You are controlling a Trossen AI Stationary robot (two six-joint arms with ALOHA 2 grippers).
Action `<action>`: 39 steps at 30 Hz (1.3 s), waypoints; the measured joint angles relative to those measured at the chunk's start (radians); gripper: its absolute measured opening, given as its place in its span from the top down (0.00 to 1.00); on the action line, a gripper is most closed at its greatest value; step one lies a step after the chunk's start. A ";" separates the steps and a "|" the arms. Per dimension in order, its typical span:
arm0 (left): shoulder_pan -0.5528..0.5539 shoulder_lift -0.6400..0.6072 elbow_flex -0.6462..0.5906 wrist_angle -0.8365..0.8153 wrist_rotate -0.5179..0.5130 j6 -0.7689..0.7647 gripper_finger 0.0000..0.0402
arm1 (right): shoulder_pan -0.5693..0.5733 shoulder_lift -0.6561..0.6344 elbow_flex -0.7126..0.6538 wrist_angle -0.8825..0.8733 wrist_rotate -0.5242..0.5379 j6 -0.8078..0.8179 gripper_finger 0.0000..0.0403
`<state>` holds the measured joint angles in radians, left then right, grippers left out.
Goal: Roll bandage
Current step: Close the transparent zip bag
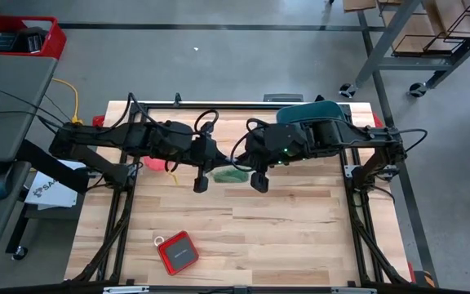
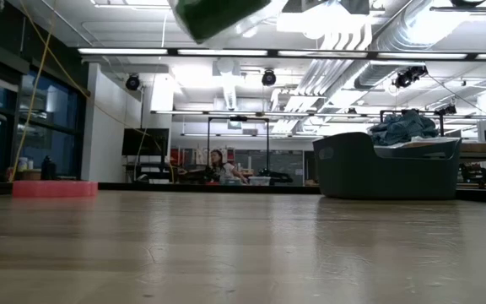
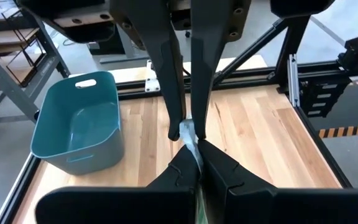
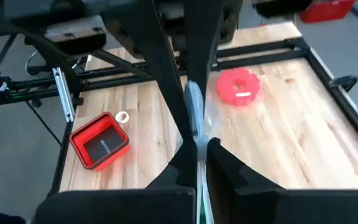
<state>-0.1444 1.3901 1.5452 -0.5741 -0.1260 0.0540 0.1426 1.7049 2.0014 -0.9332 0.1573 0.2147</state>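
progress: early I'd say, your bandage at frame centre looks to be in a clear plastic bag, held above the tabletop
left end effector: pinching bag
right end effector: pinching bag too

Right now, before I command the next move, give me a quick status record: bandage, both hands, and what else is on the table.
bandage: green bandage in a clear plastic bag, held off the table between the two hands, mid table
left hand: left hand shut on the bag
right hand: right hand shut on the bag, facing the left hand
teal tub: teal tub at the far right of the table, looks empty
pink-red ring: pink-red ring flat on the table, left side
red case: red case flat on the table, near edge
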 joint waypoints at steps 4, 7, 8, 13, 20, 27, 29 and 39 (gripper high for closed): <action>-0.001 -0.013 0.000 -0.005 0.002 0.002 1.00 | 0.000 0.002 0.000 -0.036 -0.009 0.013 1.00; -0.001 -0.035 0.000 -0.006 0.001 0.002 1.00 | -0.001 0.002 0.000 -0.062 -0.009 0.017 1.00; -0.001 -0.041 0.003 -0.009 0.000 0.003 1.00 | 0.000 0.003 -0.001 -0.069 -0.009 0.020 1.00; -0.002 -0.056 0.066 -0.003 -0.002 0.003 1.00 | 0.003 0.003 -0.002 -0.113 -0.009 0.035 0.99; -0.002 -0.059 0.163 -0.011 -0.011 0.037 1.00 | 0.003 0.005 -0.004 -0.152 -0.010 0.048 0.99; -0.001 -0.074 0.172 -0.204 -0.067 0.028 1.00 | 0.006 -0.025 0.013 -0.123 -0.018 0.031 1.00; -0.001 -0.078 0.171 -0.256 -0.091 0.016 1.00 | 0.008 -0.040 0.035 -0.116 -0.032 0.030 1.00; 0.000 -0.074 0.171 -0.223 -0.008 0.040 1.00 | 0.007 -0.043 0.111 -0.087 -0.045 -0.094 0.76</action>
<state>-0.1444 1.3160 1.7164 -0.7968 -0.1343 0.0942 0.1493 1.6618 2.1121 -1.0205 0.1128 0.1212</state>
